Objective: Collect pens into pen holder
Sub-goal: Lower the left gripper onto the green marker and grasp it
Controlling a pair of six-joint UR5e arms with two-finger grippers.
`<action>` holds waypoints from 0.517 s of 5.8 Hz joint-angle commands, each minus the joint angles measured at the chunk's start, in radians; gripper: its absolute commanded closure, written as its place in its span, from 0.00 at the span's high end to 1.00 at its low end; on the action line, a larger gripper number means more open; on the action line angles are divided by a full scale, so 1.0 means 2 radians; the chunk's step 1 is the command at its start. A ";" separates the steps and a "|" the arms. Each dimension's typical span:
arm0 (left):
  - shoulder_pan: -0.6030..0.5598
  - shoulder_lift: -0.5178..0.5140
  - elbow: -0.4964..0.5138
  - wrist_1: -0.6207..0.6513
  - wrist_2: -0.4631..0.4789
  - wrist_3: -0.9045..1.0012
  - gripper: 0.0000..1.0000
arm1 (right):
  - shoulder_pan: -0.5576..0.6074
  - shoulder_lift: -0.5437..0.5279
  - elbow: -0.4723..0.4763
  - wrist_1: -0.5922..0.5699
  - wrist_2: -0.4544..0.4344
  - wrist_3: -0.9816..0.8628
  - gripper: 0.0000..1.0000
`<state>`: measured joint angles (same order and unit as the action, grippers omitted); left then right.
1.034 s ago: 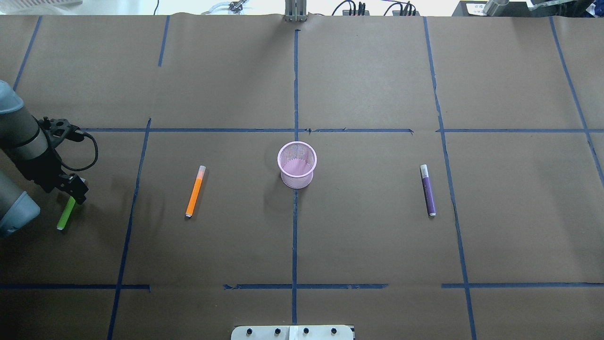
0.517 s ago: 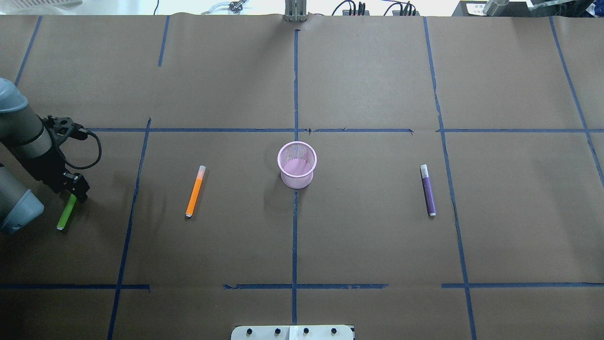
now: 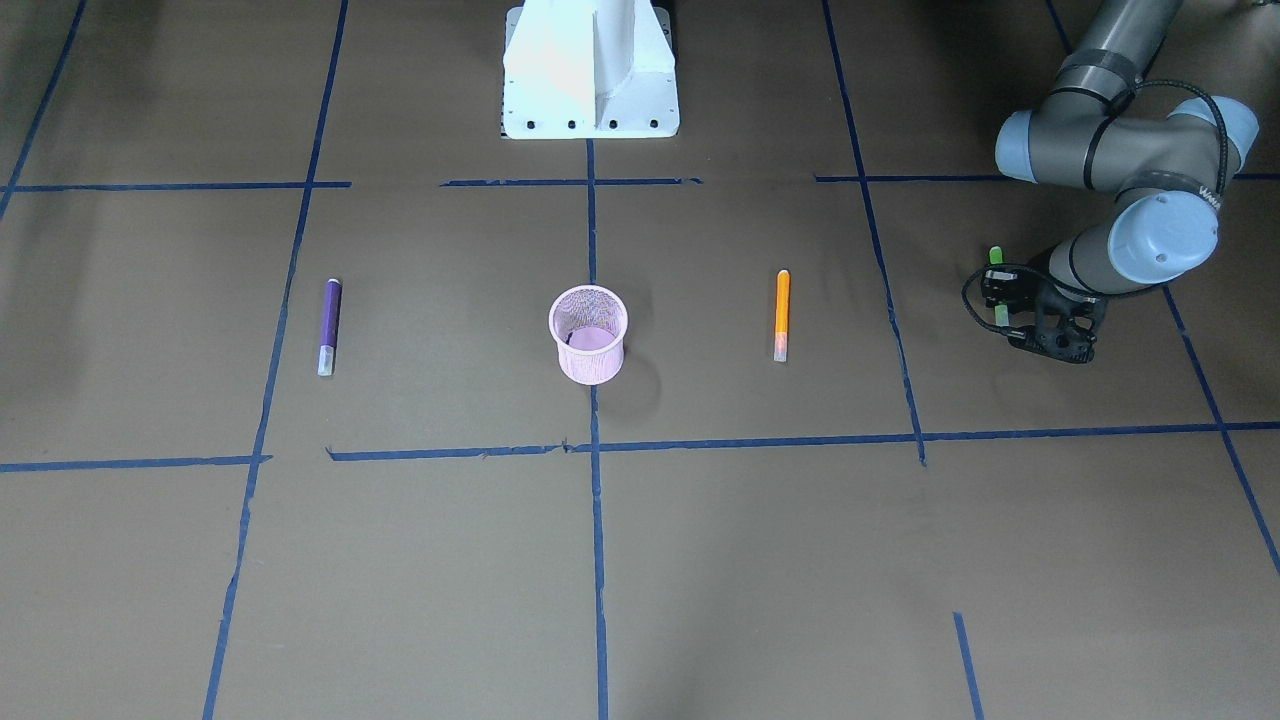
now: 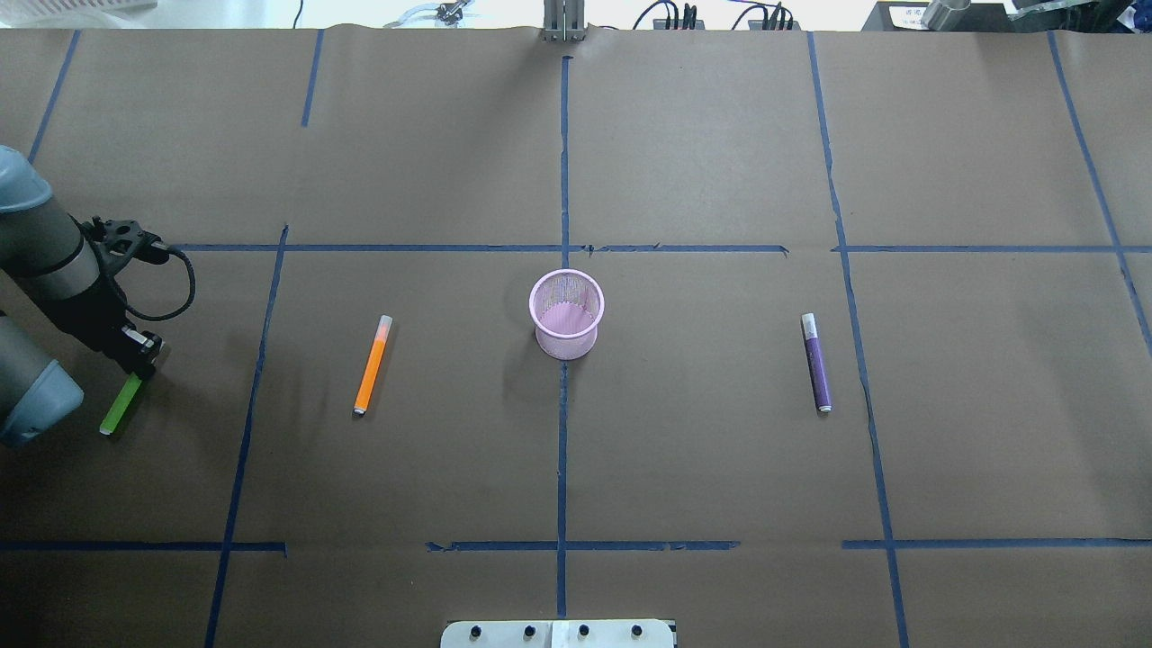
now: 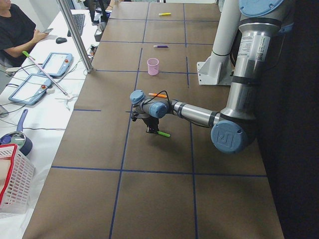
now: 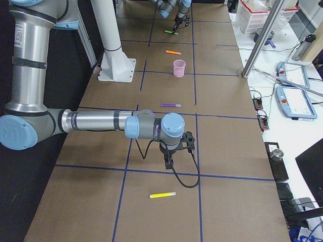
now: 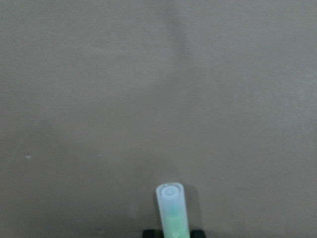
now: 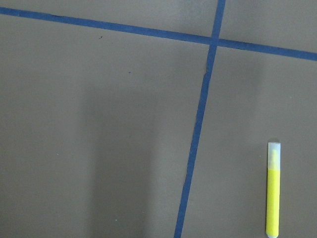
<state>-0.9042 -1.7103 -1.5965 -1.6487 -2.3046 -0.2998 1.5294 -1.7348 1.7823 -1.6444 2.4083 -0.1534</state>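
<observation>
One table (image 4: 702, 144): brown paper cover, marked into squares by blue tape (image 4: 564, 162); white robot base (image 3: 590, 70) at 12 o'clock in the front-facing view.
Room: white desk (image 5: 45, 124) along the operators' side, carrying two teach pendants (image 5: 56, 63) and a red-rimmed basket (image 5: 12, 179); seated person (image 5: 17, 30) in black beside it.
Count: four pens, namely orange pen (image 4: 373, 364), purple pen (image 4: 816, 363), green pen (image 4: 121, 405) and yellow pen (image 8: 273, 188); one pen holder (image 4: 566, 315); two grippers, left gripper (image 4: 137, 360) and right gripper (image 6: 168, 164).
Pen holder: pink mesh cup, upright, mouth up, on the centre tape line.
Orange pen: flat on the paper at 9 o'clock of the pen holder, well apart; long axis near 12-to-6 overhead, pale cap toward 12, tipped slightly to 1.
Purple pen: flat at 3 o'clock of the pen holder, well apart; long axis near 12-to-6, pale cap toward 12, leaning to 11.
Green pen: far out at 9 o'clock, beyond the orange pen; tail toward 7 overhead, pale cap poking forward out of the grip in the left wrist view; possibly just off the paper, hard to judge.
Yellow pen: flat at 4 o'clock in the right wrist view, cap toward 12.
Left gripper: closed around the green pen near its cap end.
Right gripper: pointed down over the paper, yellow pen at its 6 o'clock in the right side view; finger spread impossible to tell.
</observation>
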 commanded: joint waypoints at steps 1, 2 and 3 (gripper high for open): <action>-0.001 0.002 -0.025 -0.005 0.002 -0.003 0.00 | 0.000 -0.001 0.000 0.000 0.000 0.000 1.00; -0.002 0.001 -0.045 -0.006 0.003 -0.005 0.00 | 0.000 -0.001 0.001 0.000 0.003 -0.001 1.00; -0.002 -0.002 -0.089 -0.003 0.002 -0.006 0.00 | 0.000 -0.001 0.004 0.002 0.004 -0.002 1.00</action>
<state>-0.9075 -1.7098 -1.7022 -1.6577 -2.3004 -0.3092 1.5294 -1.7364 1.7856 -1.6436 2.4135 -0.1550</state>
